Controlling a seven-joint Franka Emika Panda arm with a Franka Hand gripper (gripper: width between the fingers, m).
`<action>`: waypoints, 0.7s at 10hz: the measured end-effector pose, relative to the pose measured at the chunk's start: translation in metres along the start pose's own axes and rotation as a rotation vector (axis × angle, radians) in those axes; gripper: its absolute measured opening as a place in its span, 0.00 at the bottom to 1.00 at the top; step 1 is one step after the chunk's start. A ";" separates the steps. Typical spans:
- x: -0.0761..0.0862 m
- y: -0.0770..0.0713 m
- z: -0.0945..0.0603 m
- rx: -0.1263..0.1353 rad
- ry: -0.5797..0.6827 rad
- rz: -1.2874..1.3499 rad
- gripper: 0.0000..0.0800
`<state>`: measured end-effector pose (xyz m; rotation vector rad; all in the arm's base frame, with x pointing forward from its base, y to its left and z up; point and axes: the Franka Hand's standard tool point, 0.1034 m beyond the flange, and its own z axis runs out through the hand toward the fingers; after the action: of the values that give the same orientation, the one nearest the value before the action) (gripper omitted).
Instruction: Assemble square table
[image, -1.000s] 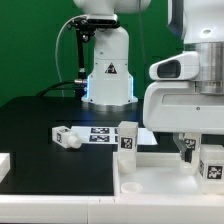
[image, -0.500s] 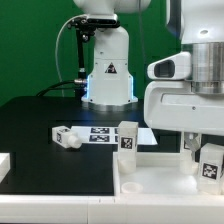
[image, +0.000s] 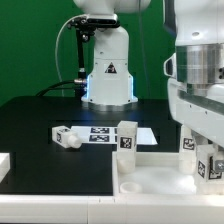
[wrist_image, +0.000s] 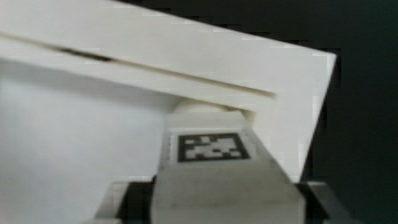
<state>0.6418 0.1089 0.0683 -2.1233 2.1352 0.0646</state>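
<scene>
Tool (wrist_image: 222, 208) is gripping one white tagged leg (wrist_image: 217, 150), jaws partly closed on its sides, at the tabletop (image: 160, 190) corner on the exterior view's right; second leg (image: 127, 138) is standing upright at its far left corner; third leg (image: 66, 137) is lying on the black table (image: 40, 120).

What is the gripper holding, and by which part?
A white table leg, clamped across two opposite sides by the fingers, at the end nearest the wrist. Its far end is at a tabletop corner.
</scene>
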 end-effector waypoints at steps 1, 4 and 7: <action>0.000 0.000 0.000 0.000 -0.008 0.123 0.36; -0.001 0.000 0.000 0.002 -0.005 0.274 0.36; -0.001 0.000 0.001 0.000 -0.005 0.285 0.70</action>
<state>0.6414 0.1095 0.0679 -1.8007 2.4168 0.0968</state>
